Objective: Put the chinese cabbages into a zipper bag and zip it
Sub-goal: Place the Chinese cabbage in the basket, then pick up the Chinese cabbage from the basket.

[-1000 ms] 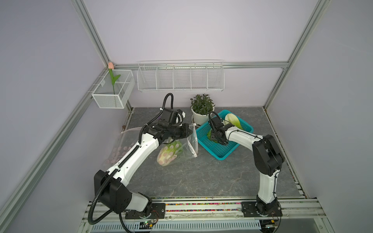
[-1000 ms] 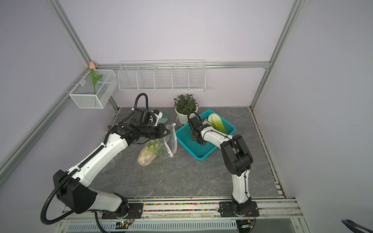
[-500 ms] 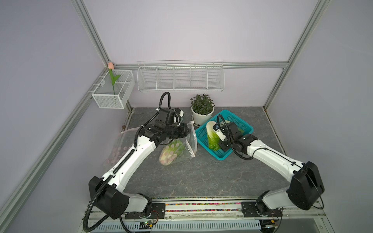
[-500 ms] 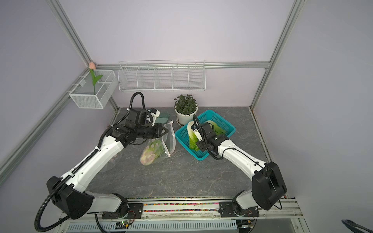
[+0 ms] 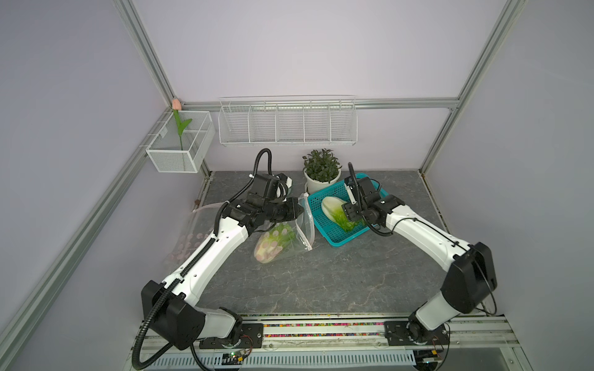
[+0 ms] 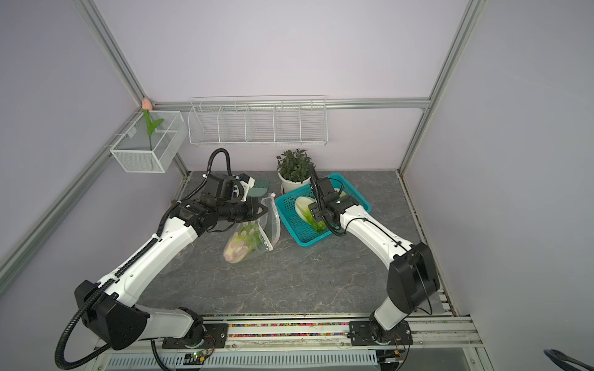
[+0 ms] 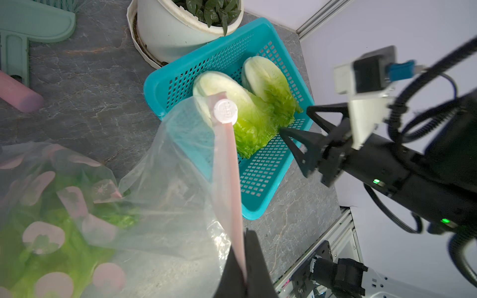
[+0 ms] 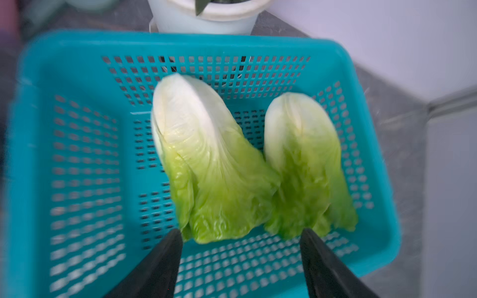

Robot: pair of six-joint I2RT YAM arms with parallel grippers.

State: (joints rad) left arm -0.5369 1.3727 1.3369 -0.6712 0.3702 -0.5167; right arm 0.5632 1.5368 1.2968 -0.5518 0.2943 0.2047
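Observation:
A clear zipper bag (image 5: pixel 291 239) with pink dots hangs from my left gripper (image 7: pixel 245 232), which is shut on its pink zip strip (image 7: pixel 227 167); a white slider (image 7: pixel 225 112) sits at the strip's far end. One of the chinese cabbages (image 5: pixel 273 245) lies inside the bag. Two more cabbages (image 8: pixel 196 144) (image 8: pixel 302 144) lie side by side in the teal basket (image 8: pixel 77 43), whitish bases away from my right gripper (image 8: pixel 241 232). That gripper is open and holds nothing, its fingertips just short of the leaf ends. Both top views show it low over the basket (image 6: pixel 302 239).
A potted plant (image 5: pixel 321 170) stands right behind the basket. A green brush (image 7: pixel 33 23) and a pink roll (image 7: pixel 18 95) lie at the back left. Another dotted clear bag (image 5: pixel 193 237) lies under the left arm. White wire racks (image 5: pixel 287 123) hang on the back wall.
My right gripper, shut on a cabbage over the basket half a second ago, has opened; that cabbage now lies in the basket. The left gripper with the bag has barely moved.

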